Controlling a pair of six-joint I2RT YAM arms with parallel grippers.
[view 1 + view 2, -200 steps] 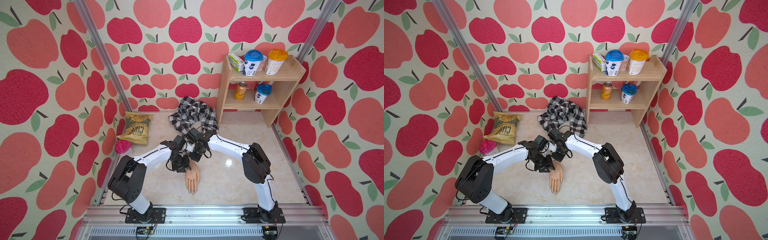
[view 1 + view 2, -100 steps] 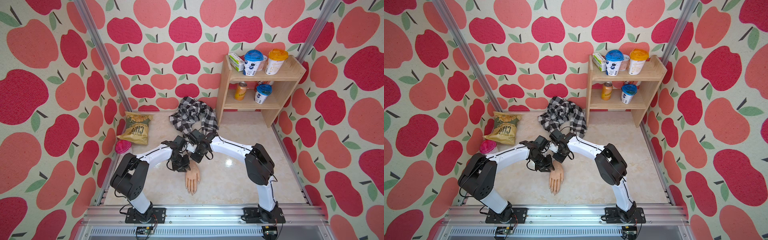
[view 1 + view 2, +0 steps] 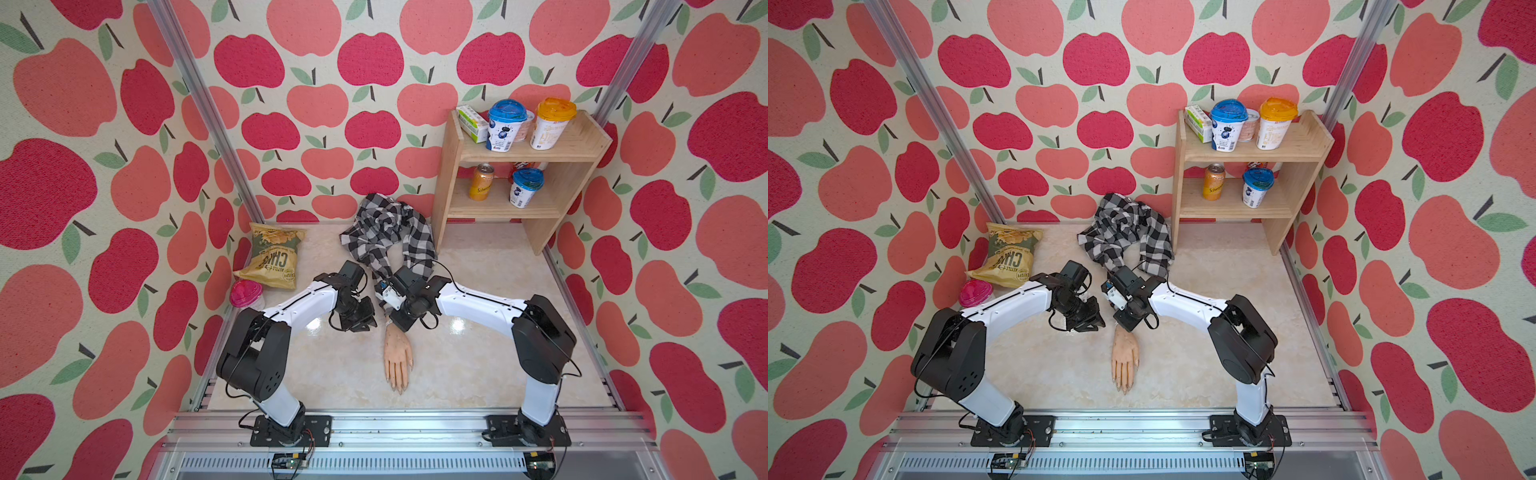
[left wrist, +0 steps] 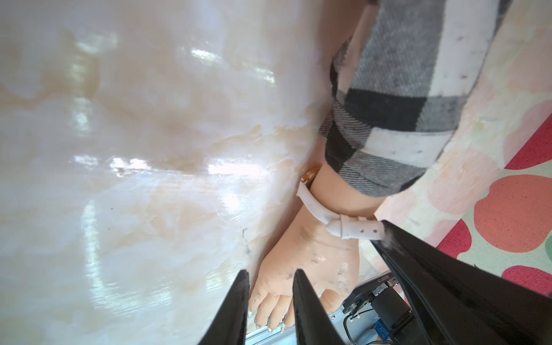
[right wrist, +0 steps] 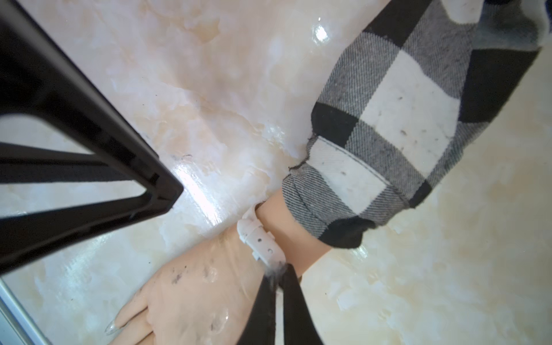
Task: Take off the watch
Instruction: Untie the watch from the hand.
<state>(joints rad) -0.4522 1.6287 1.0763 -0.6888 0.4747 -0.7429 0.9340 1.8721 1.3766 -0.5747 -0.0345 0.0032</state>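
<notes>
- Mostly the watch (image 5: 259,239) shows only its thin white strap, wrapped round the wrist of the mannequin hand (image 5: 191,286), just beside the cuff of the checked sleeve (image 5: 388,134).
- Its dial faces away. Only a sliver of rose-gold rim (image 4: 310,174) peeks out low against the tabletop (image 3: 457,374) in the left wrist view.
- The right gripper (image 5: 278,270) has its fingers almost together, pinching the free end of the strap. The strap's tip is blurred between them.
- The left gripper (image 4: 271,271) holds nothing. Its fingers stand narrowly apart, near the wrist and clear of the strap.
- In both top views the two wrist housings crowd over the wrist, so the watch is too small to make out there. The hand lies flat, fingers towards the rail.
- The tabletop is glossy cream marble-look, with bright glare patches.
- On the left arm's side lie a chip bag (image 3: 274,257) and a pink-lidded cup (image 3: 246,293).
- A wooden shelf (image 3: 582,149) stands in the far corner with tubs and a can. One item behind the lower tub is half hidden.
- Apple-print walls (image 3: 332,62) enclose the cell.
</notes>
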